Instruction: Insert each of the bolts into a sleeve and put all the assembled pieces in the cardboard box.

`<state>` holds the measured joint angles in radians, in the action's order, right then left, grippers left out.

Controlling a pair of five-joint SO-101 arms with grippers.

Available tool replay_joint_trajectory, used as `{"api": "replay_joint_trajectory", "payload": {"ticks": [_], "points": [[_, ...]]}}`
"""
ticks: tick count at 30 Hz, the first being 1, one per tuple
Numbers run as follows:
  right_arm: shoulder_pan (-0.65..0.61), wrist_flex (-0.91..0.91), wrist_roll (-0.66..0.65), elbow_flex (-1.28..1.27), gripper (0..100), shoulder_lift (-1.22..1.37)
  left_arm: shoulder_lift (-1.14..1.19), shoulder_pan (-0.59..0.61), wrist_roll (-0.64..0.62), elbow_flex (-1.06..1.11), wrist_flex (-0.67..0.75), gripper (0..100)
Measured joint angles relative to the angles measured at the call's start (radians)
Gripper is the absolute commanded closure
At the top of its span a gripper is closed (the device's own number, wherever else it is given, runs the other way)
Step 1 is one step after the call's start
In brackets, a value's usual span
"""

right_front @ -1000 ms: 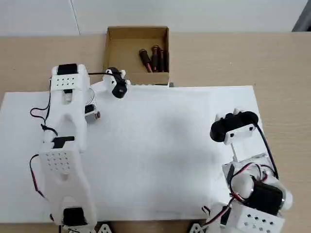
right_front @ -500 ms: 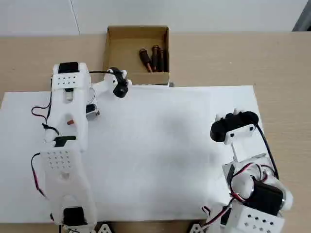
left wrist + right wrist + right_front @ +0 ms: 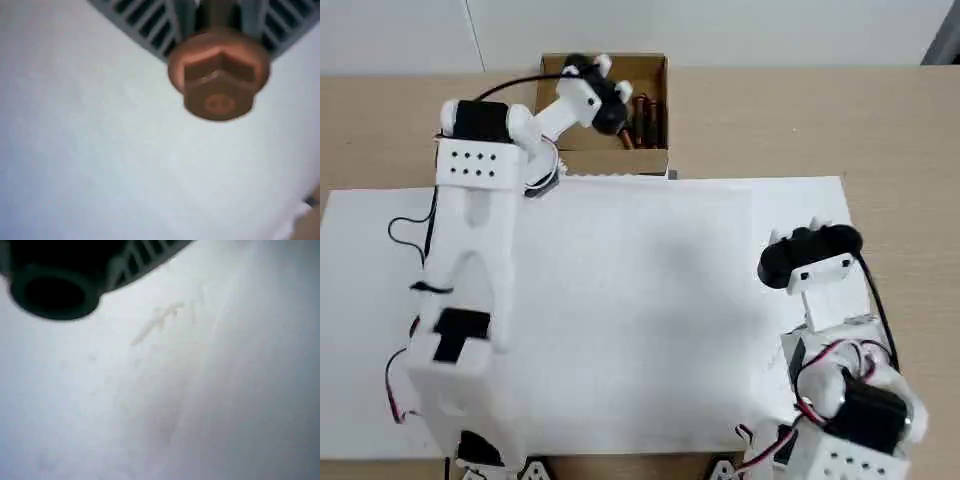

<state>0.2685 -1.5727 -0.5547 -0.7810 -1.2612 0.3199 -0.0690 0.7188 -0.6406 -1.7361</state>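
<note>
Left tool (image 3: 597,72), clamped on one bolt (image 3: 218,76), swung over the cardboard box (image 3: 612,160).

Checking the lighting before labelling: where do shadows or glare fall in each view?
High view: even light, no glare, and a faint grey shadow on the middle of the white sheet. Left wrist view: the bolt has an evenly lit head with no hot spot. Right wrist view: a soft shaded band crosses the sheet.
</note>
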Motion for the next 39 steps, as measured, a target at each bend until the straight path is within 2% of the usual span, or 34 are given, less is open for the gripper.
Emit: {"api": "replay_joint_trajectory", "payload": {"ticks": [3, 6, 11, 18, 20, 27, 33, 39], "points": [[0.000, -0.002, 0.003, 0.026, 99.5, 0.003, -0.077, -0.038, -0.080, 0.000, -0.003, 99], [0.000, -0.002, 0.003, 0.028, 99.5, -0.012, -0.147, -0.087, -0.222, 0.000, -0.005, 99], [0.000, 0.031, 0.006, 0.017, 99.5, -0.175, -0.258, -0.195, -0.402, 0.000, -0.006, 99], [0.000, 0.146, 0.006, -0.215, 99.5, -0.523, -0.374, -0.331, -0.632, 0.112, -0.006, 99], [0.000, 0.160, 0.006, -0.249, 99.5, -0.522, -0.407, -0.351, -0.675, 0.170, 0.005, 99], [0.002, 0.258, 0.008, -0.336, 99.5, -0.519, -0.615, -0.405, -0.712, 0.402, 0.110, 100], [-0.005, 0.371, 0.153, -0.411, 99.5, -0.519, -0.870, -0.402, -0.715, 0.664, 0.272, 100], [-0.133, 0.397, 0.269, -0.439, 99.5, -0.517, -1.145, -0.361, -0.713, 0.942, 0.427, 100]]}}
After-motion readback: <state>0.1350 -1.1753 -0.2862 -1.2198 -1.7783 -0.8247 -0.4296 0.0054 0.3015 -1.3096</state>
